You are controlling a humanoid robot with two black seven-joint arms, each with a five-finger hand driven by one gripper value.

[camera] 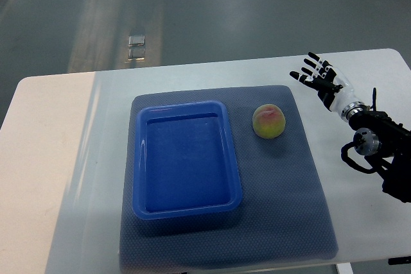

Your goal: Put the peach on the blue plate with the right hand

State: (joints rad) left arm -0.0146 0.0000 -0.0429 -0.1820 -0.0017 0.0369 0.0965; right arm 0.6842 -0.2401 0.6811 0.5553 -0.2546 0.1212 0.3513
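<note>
A yellow-pink peach (269, 121) lies on the grey mat (282, 184), just right of the blue plate (186, 206), a deep rectangular tray that is empty. My right hand (318, 76) comes in from the right edge and hovers over the white table to the upper right of the peach, a short way from it. Its fingers are spread and hold nothing. The left arm does not show.
The white table (58, 158) carries the grey mat with the tray and peach. The table's far edge runs behind the hand. Grey floor lies beyond, with a small metal plate (137, 47) on it.
</note>
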